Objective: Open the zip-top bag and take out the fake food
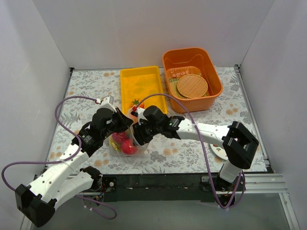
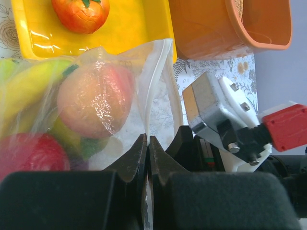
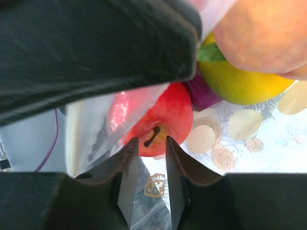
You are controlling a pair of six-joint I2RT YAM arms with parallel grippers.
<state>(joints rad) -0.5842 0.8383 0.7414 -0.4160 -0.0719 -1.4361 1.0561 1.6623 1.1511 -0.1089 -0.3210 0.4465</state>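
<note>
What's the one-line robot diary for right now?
left end effector: shut on clear crinkly plastic zip-top bag edge | right end effector: slightly parted, nothing between | glossy plastic toy fruits: inside bag

Left gripper (image 2: 147, 143) pinched (right gripper (image 3: 151, 146) ajar)

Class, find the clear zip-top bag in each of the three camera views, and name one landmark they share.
Top external: zip-top bag left of centre, just in front of the yellow tray.
Left wrist: bag fills the left half, below the tray.
Right wrist: bag film at lower left.
Shared landmark: flowered tablecloth, in all three.
</note>
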